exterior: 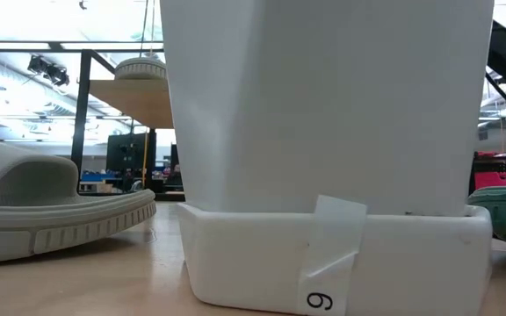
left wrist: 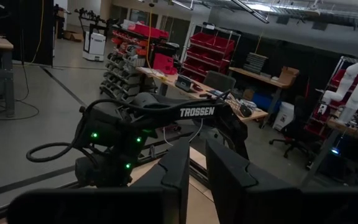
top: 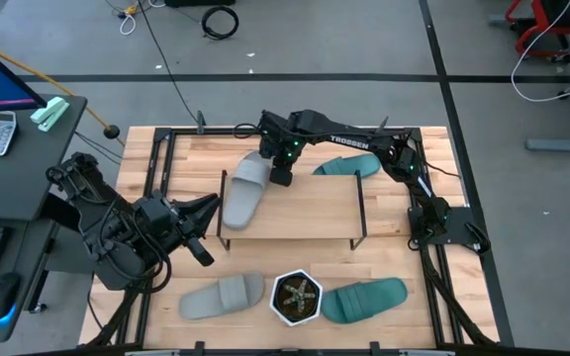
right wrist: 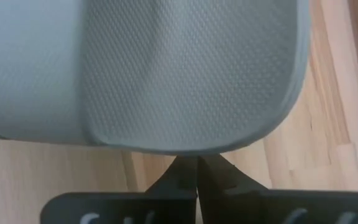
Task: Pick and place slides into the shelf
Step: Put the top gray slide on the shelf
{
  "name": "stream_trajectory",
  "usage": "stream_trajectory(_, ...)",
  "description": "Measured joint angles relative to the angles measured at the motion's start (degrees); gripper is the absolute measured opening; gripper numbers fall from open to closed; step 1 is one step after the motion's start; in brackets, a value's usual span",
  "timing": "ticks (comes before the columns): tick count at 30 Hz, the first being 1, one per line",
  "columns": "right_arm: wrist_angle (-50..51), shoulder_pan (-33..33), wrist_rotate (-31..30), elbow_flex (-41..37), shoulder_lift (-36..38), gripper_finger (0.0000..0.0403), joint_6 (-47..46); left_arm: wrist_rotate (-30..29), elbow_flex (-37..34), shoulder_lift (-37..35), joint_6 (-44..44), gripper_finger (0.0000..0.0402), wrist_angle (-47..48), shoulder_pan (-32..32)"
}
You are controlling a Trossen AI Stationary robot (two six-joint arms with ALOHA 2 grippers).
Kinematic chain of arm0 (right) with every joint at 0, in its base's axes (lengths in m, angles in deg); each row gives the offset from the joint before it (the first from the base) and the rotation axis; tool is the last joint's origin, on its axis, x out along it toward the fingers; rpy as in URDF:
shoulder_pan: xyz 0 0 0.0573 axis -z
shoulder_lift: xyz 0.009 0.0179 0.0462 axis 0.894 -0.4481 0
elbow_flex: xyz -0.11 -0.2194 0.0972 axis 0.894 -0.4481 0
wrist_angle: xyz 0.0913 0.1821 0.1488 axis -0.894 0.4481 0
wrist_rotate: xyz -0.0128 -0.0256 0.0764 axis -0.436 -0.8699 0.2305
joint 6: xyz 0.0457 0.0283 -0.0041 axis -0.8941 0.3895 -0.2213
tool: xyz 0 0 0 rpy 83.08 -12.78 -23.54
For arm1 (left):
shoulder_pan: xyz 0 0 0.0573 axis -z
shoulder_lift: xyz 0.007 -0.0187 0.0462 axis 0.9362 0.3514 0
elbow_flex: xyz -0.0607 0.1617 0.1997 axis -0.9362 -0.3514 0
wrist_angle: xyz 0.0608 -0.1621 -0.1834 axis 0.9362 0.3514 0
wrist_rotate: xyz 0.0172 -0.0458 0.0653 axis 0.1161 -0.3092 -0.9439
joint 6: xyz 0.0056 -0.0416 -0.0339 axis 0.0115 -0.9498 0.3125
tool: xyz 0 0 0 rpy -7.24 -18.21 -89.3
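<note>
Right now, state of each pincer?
Left pincer: raised off the table's left side, fingers nearly together, holding nothing.
Right pincer: at the grey slide on the shelf; fingers look shut, grip on it unclear.

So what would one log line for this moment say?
right gripper: fingers shut, at heel of light grey rubber slide on wooden-topped shelf | left gripper: waiting left of shelf, fingers slightly open
</note>
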Motion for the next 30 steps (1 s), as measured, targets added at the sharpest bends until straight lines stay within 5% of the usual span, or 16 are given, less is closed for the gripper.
stream_trajectory(30, -10.3, -0.5, 1.9, 0.0, 0.0, 0.0, -1.4, 0.0, 0.0, 0.0, -0.1, 0.0058, 0.7, 0.0)
